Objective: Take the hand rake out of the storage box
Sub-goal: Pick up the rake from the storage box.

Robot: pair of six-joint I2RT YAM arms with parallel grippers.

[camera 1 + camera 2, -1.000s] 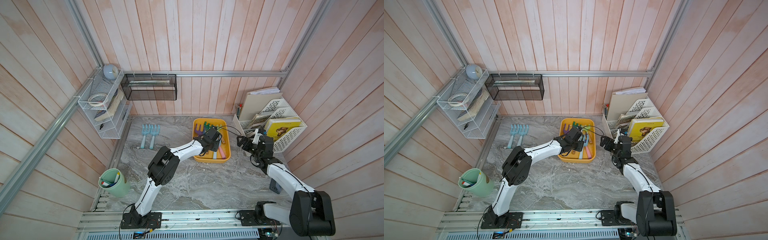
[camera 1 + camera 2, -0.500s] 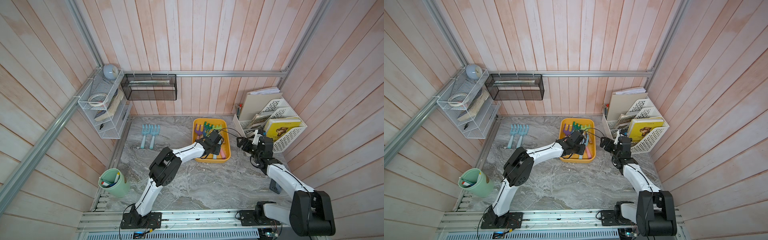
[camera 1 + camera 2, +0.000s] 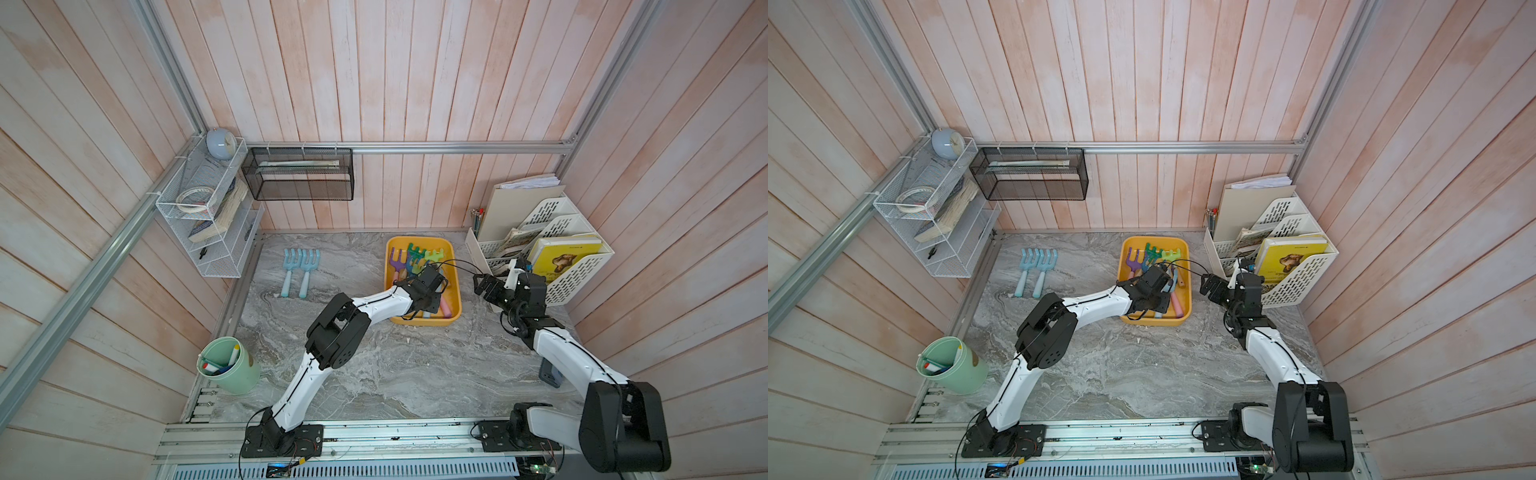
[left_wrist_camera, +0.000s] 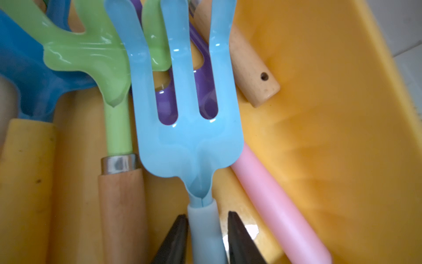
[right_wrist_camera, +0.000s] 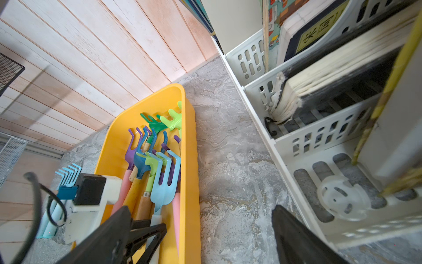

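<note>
The yellow storage box [image 3: 455, 291] [image 3: 1187, 286] stands at the back of the table and holds several coloured hand rakes. A light blue hand rake [image 4: 187, 141] [image 5: 163, 189] lies on top of the pile, beside a pink handle. My left gripper [image 4: 206, 214] [image 3: 432, 286] is down inside the box, its two black fingers pressed to either side of that rake's pale handle. My right gripper [image 5: 201, 208] [image 3: 482, 286] hangs open over the bare table between the box and the file rack, holding nothing.
Two light blue rakes [image 3: 297, 274] lie on the table left of the box. A white file rack [image 3: 573, 266] with books stands at the right. A green cup [image 3: 228, 365] sits front left. A black mesh basket [image 3: 299, 178] and a wire shelf [image 3: 208, 216] hang on the walls.
My left gripper has slid toward the near end of the box and its jaws have closed in on the light blue rake's handle. The right arm has not moved.
</note>
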